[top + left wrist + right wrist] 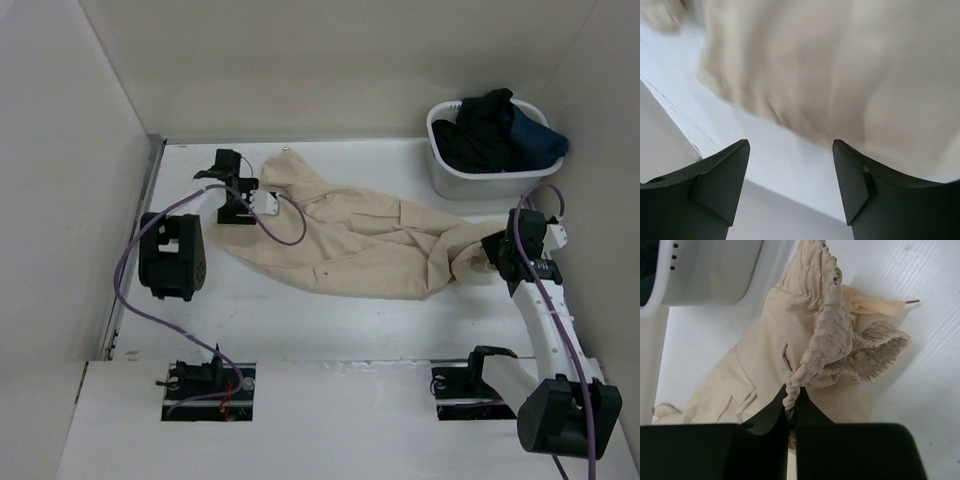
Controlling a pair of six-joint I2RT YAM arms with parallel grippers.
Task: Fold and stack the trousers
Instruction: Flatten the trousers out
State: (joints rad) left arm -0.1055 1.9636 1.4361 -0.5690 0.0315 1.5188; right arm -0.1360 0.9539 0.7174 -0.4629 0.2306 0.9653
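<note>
Right fingers (771, 416) tight on gathered waistband (826, 335) of rumpled beige trousers (772, 347)

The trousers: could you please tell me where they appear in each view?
Top external: trousers spread across the middle.
Left wrist: blurred, filling the top, beyond the open left pincer.
Right wrist: centre, gathered edge pinched in the shut right pincer.
Shared landmark: the white table.
</note>
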